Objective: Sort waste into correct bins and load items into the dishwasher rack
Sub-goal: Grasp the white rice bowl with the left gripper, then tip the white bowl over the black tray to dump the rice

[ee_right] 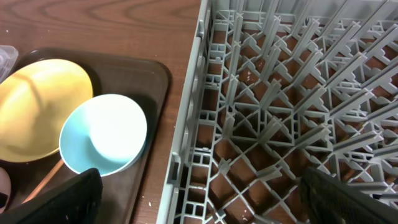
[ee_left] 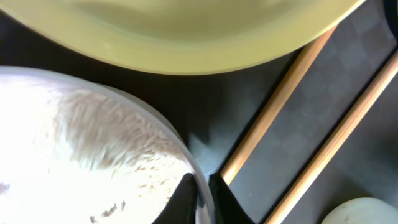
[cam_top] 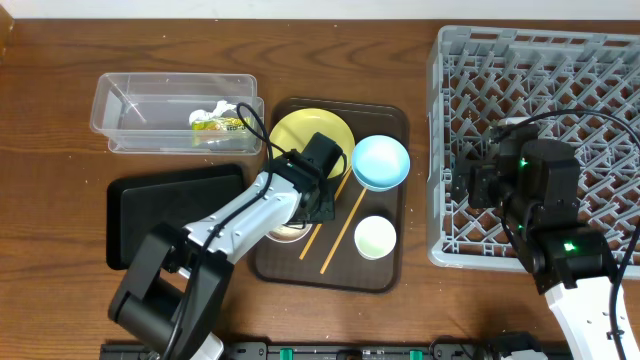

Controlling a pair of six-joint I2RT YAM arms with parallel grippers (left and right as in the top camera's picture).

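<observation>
My left gripper [cam_top: 303,214] [ee_left: 200,186] is shut on the rim of the white bowl [cam_top: 288,233] [ee_left: 81,155], which holds whitish rice-like bits [ee_left: 118,165]. The bowl sits beside the yellow plate [cam_top: 300,135] [ee_left: 186,31], two wooden chopsticks [cam_top: 340,225] [ee_left: 280,99], the light blue bowl [cam_top: 380,162] [ee_right: 106,134] and the small cup [cam_top: 375,237] [ee_left: 360,211]. The snack wrapper [cam_top: 222,124] and white scrap [cam_top: 215,110] lie in the clear tub [cam_top: 150,100]. My right gripper [cam_top: 480,185] [ee_right: 199,193] is open and empty over the left edge of the grey rack [cam_top: 540,60] [ee_right: 280,93].
The dishes rest on a dark brown serving tray [cam_top: 390,270] [ee_right: 158,74] at the table's middle. The shallow black tray [cam_top: 170,205] lies left of it, below the clear tub. The rack fills the right side.
</observation>
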